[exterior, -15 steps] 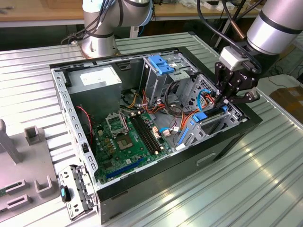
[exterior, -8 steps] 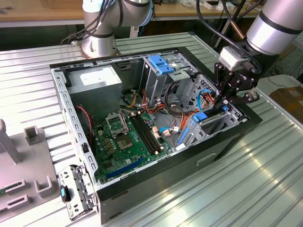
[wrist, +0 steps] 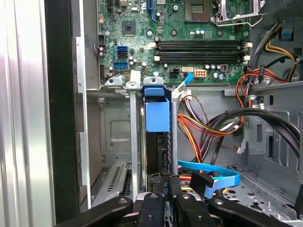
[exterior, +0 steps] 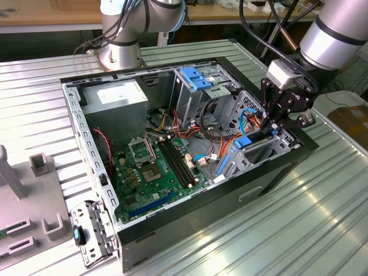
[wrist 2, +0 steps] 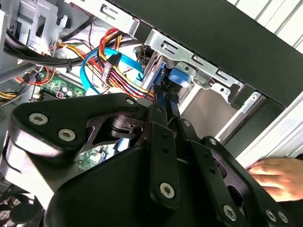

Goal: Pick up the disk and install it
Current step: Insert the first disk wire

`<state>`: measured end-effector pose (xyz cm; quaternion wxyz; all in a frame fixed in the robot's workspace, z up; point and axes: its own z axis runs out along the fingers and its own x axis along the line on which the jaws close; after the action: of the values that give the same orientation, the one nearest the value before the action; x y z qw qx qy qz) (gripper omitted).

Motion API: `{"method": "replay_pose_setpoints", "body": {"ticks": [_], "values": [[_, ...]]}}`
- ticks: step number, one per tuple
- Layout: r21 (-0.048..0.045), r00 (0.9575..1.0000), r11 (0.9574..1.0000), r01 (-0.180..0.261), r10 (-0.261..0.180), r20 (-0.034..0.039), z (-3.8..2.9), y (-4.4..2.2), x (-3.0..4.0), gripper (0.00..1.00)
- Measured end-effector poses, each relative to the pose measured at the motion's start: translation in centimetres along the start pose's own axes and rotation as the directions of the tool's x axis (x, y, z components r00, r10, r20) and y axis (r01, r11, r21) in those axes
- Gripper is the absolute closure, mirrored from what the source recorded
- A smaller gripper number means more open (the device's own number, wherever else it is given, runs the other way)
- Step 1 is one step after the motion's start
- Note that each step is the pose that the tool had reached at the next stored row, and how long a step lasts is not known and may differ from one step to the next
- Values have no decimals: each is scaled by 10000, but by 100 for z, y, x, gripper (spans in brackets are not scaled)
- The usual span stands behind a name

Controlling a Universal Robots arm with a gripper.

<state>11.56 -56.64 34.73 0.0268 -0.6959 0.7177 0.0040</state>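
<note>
The disk [wrist: 157,113] stands on edge in the metal drive bay [wrist: 111,137] at the front corner of the open computer case [exterior: 172,230]. Its dark body and bright blue carrier show between two bay rails. My gripper [wrist: 164,183] is shut on the disk's near edge, its black fingers [wrist: 154,189] close together around it. In the second wrist view the gripper [wrist 2: 163,101] pinches the disk's dark edge, with the disk's blue tab [wrist 2: 179,78] just beyond. In the exterior view the gripper [exterior: 271,123] reaches down into the bay at the case's right end.
Orange, red and black wires [wrist: 213,125] and a blue flat cable [wrist: 215,178] crowd the space beside the bay. The motherboard [exterior: 158,167] lies on the case floor. A light-blue latch plate [exterior: 194,77] and a grey power supply [exterior: 118,95] sit further back. A person's hand [wrist 2: 274,172] rests outside the case.
</note>
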Motion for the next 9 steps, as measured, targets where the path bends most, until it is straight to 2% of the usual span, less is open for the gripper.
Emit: {"method": "replay_pose_setpoints", "body": {"ticks": [5, 9], "values": [[-1, 10000, 10000, 0, 0, 21, 20, 1, 1, 83], [-1, 10000, 10000, -1, 1, 23, -9, 0, 0, 83]]}}
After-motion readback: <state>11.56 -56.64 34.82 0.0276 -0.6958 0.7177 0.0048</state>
